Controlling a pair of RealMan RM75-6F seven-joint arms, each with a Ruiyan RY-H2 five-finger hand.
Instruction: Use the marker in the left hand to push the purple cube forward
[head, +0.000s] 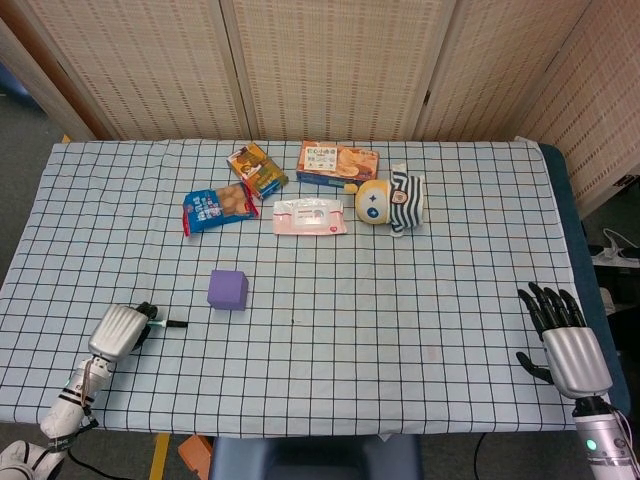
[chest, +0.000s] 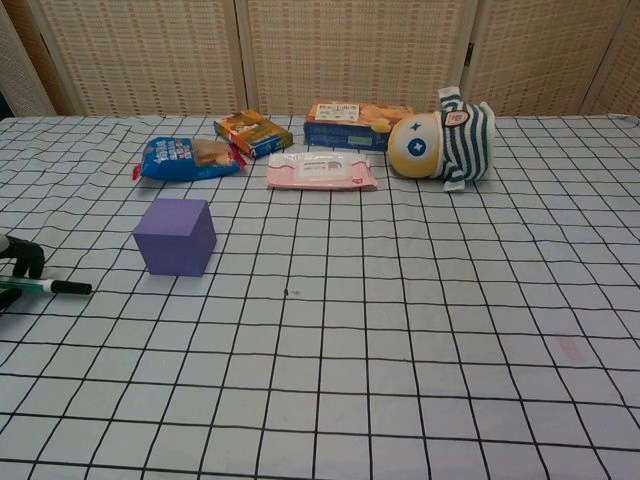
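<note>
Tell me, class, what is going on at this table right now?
The robot's left hand holds a marker low at the near left of the table, tip pointing toward the purple cube but apart from it. The right hand rests open at the right edge, holding nothing. Snack packs and a plush toy lie further back.
</note>
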